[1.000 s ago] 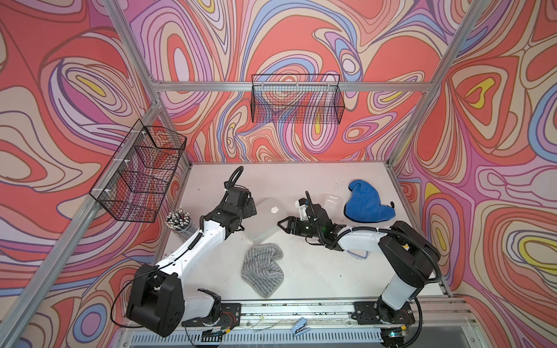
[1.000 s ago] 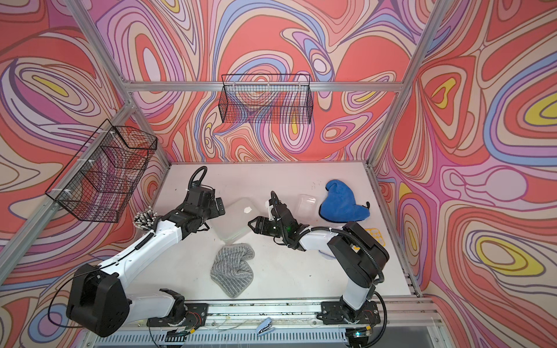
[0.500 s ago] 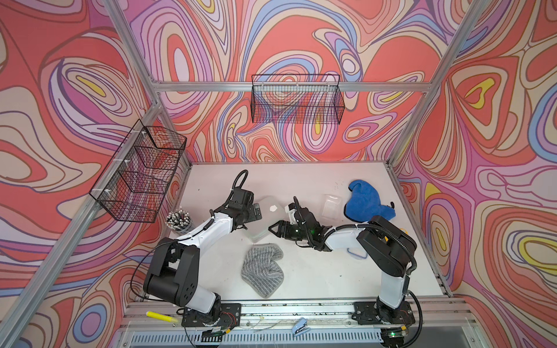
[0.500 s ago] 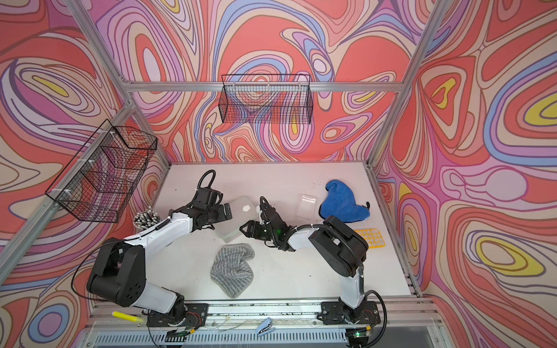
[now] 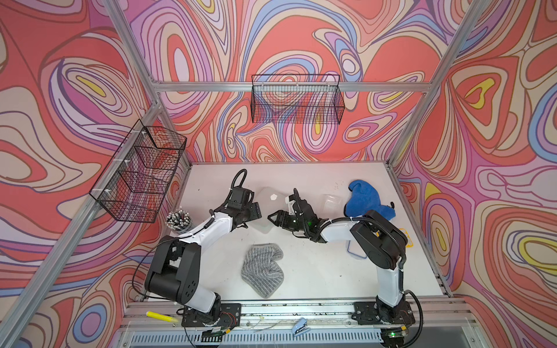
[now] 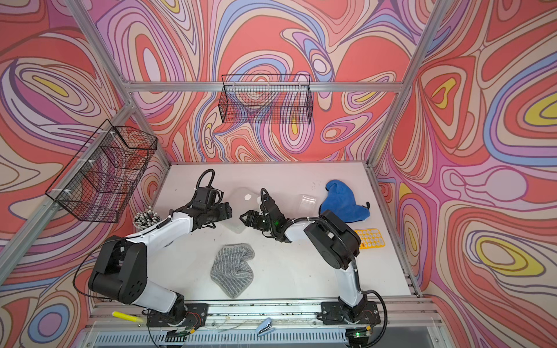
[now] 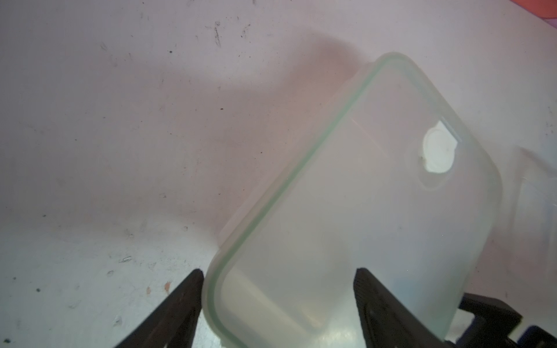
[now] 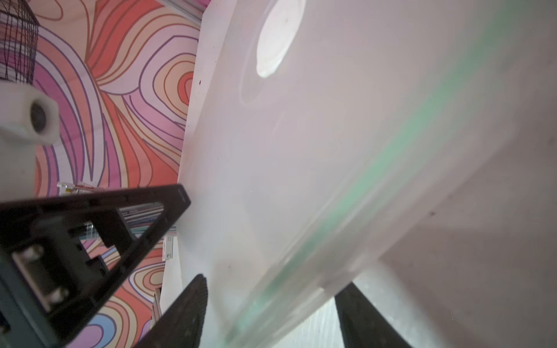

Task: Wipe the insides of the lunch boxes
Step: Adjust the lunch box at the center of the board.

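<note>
The large clear lunch box (image 5: 266,208) lies mid-table with its green-rimmed lid on, between both grippers. My left gripper (image 5: 258,211) stands open at its left corner. In the left wrist view the large lunch box (image 7: 361,211) has that corner between the jaws of my left gripper (image 7: 277,271), one finger beside the rim. My right gripper (image 5: 272,219) straddles the opposite edge. In the right wrist view the lid's rim (image 8: 391,156) fills the gap of my right gripper (image 8: 272,280); whether it presses does not show. The small lunch box (image 5: 331,201) sits open farther right.
A grey striped cloth (image 5: 262,269) lies near the front, a blue cloth (image 5: 363,200) at the back right. A yellow calculator (image 6: 370,238) and a blue-rimmed lid (image 5: 352,251) lie by the right arm. A pen cup (image 5: 179,220) stands left. Wire baskets (image 5: 297,101) hang on the walls.
Both grippers have closed in on the large lunch box, the left moving right and the right moving left. The left jaws have narrowed. The box has shifted toward the back.
</note>
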